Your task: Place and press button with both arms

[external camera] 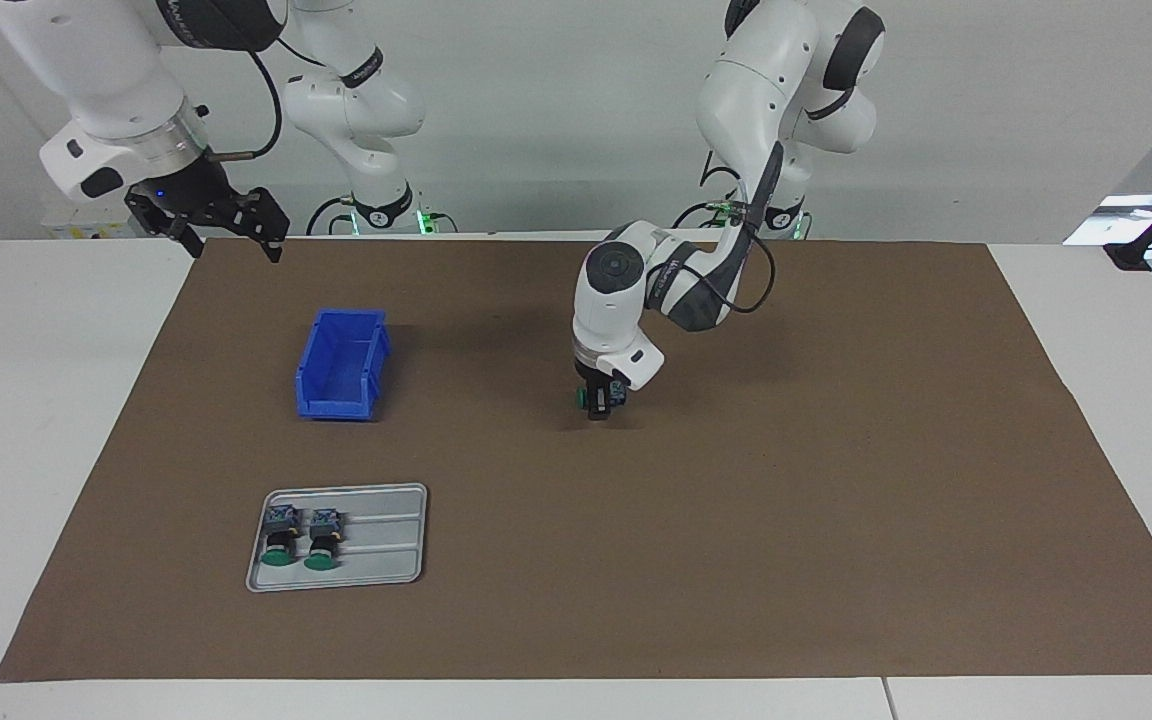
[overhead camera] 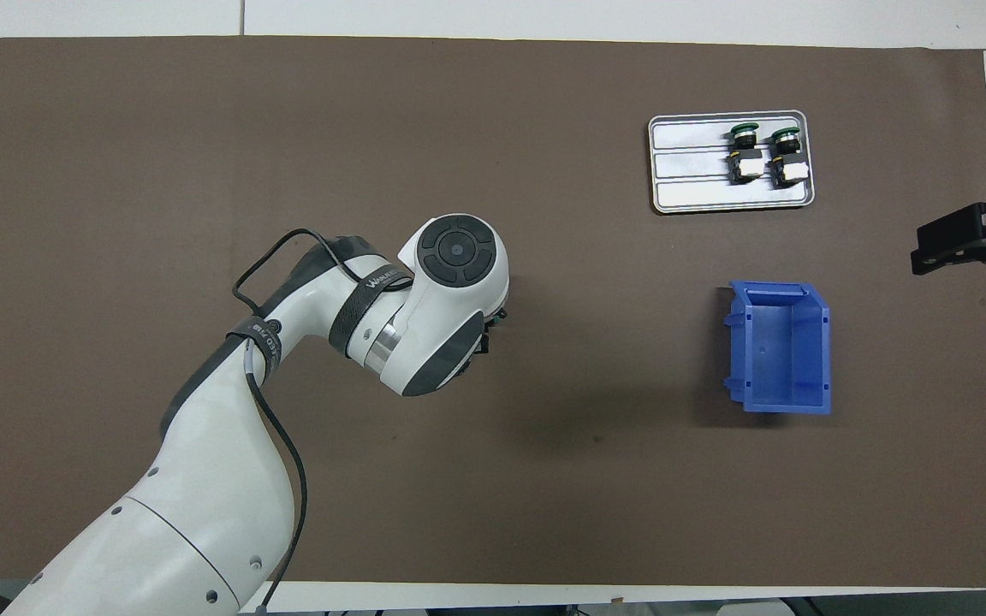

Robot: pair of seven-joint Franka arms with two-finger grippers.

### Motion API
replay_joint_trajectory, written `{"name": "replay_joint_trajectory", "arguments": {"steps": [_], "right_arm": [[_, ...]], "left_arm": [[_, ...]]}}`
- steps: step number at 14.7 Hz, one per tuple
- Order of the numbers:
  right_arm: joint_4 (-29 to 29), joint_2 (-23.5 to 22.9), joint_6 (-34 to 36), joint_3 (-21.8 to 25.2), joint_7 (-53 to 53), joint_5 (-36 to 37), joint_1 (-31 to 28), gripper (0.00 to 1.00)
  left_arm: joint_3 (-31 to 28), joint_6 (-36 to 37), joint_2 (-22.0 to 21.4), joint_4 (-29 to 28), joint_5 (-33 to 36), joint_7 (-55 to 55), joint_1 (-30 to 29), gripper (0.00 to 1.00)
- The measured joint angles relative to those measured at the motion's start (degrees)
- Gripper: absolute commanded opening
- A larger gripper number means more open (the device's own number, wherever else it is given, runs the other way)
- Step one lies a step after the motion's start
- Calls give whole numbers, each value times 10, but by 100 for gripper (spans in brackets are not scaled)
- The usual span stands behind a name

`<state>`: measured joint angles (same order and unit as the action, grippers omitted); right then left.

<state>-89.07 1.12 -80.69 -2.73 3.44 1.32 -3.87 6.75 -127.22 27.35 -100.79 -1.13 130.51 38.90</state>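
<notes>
Tray (external camera: pixel 376 540), grey, lower left of facing view, carrying two spare green-capped buttons (external camera: pixel 301 535) side by side. Blue bin (external camera: pixel 341 365) above it, open side up. Left gripper (external camera: pixel 598 400) at frame centre, pointed straight down over brown mat (external camera: pixel 836 500), fingers set either side of the button (external camera: pixel 616 392), green cap sideways; firm grip or mere contact not discernible; largely hidden beneath wrist in overhead view. Right gripper (external camera: pixel 226 228) at upper left, raised over mat edge, jaws spread wide, holding nothing, waiting.
</notes>
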Motion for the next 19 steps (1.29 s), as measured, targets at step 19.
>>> {"name": "replay_joint_trajectory", "arguments": {"steps": [19], "right_arm": [[0,0,0,0,0,0,0,99]], "left_arm": [[-9,5,-75,-1,0,-28,-50,6]]}}
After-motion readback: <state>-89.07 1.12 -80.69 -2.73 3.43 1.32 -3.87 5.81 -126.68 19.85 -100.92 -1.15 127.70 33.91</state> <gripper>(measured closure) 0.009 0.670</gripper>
